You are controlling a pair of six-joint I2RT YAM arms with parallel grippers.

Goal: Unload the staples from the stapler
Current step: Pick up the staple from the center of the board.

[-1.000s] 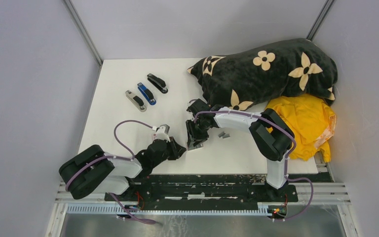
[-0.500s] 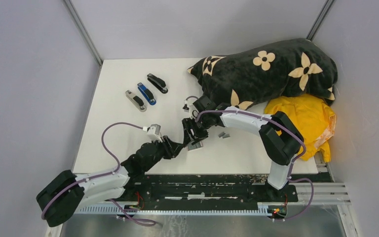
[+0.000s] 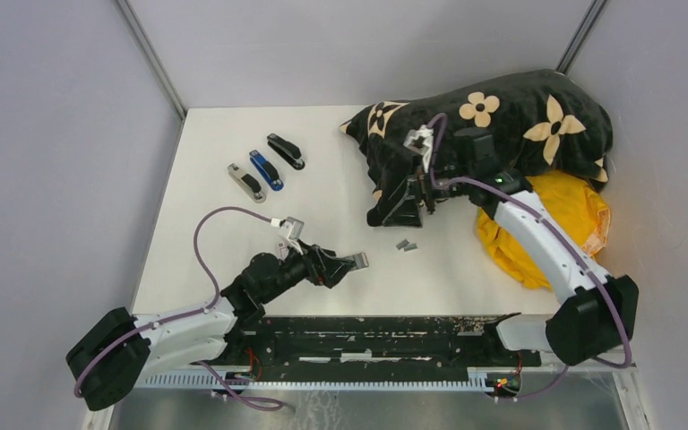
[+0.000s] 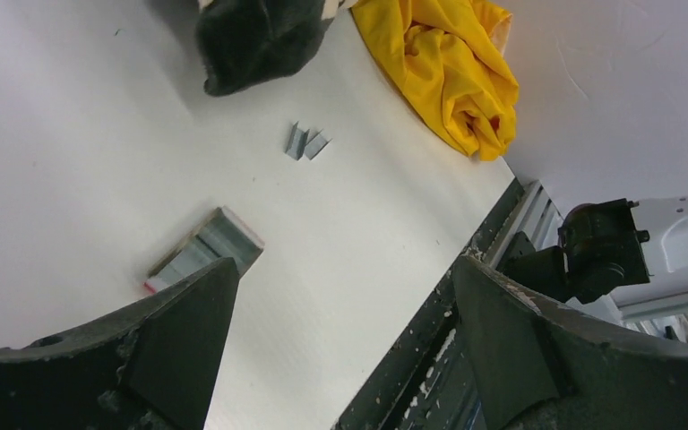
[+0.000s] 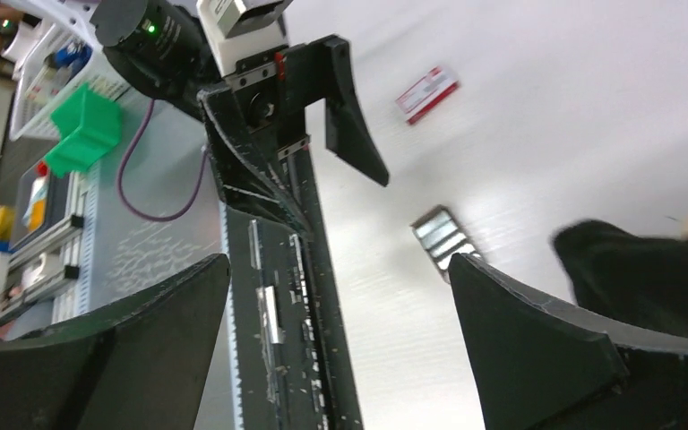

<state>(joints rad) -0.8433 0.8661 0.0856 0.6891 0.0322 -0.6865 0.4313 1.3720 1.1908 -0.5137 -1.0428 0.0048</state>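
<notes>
On table [image 3: 215, 161], mid-front: staples [image 3: 406, 244] loose; left fingers [image 4: 170, 349] wide, right fingers [image 5: 537, 358] wide, both empty.

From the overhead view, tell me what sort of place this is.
Probably a robot-training test cell: plain grey walls box in a white table, a left arm and right arm are bolted to a rail at its near edge, and props lie out: three staplers, a flowered blanket.

The table [image 3: 224, 242] is lit evenly from above, washed out ahead of the right gripper [image 5: 339, 269]; only soft shadows are cast.
</notes>
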